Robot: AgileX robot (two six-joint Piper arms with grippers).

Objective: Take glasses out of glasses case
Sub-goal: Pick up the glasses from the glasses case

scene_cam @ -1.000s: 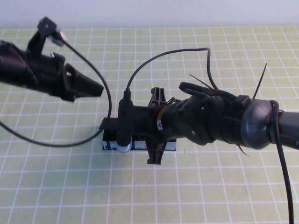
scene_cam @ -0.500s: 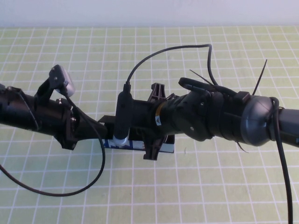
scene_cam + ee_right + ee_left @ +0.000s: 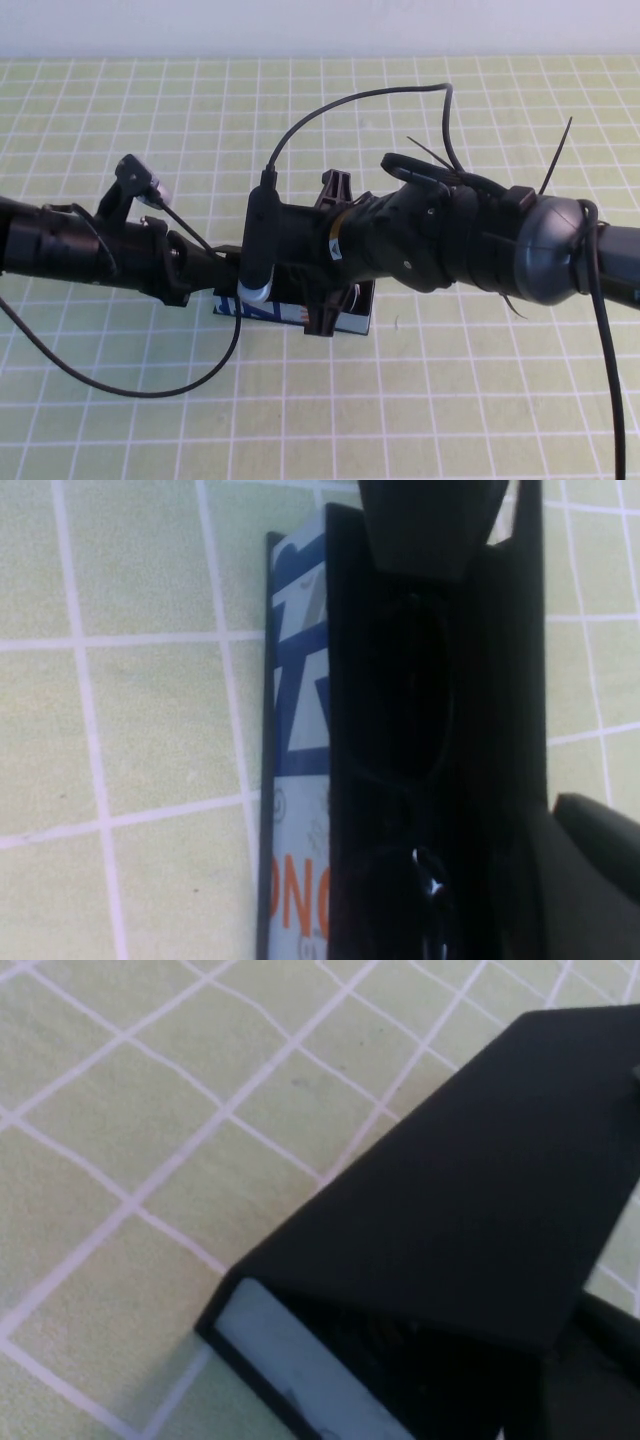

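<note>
The glasses case (image 3: 292,314) lies at the table's middle, its white printed side facing me, mostly covered by both arms. In the right wrist view it stands open (image 3: 298,730), with the black glasses (image 3: 400,710) lying inside, one dark lens showing. My right gripper (image 3: 318,296) points down over the case's middle; one finger (image 3: 592,855) shows by the case's black wall. I cannot see whether it holds anything. My left gripper (image 3: 222,278) reaches the case's left end. Its wrist view shows the raised black lid (image 3: 470,1180) close up.
The surface is a green mat with a white grid (image 3: 480,400). Cables loop from both wrist cameras, one low at the front left (image 3: 150,390). The white wall runs along the far edge.
My left arm has swung down from the back left to the case's left end. The right arm has barely moved, and the case has stayed in about the same place.
</note>
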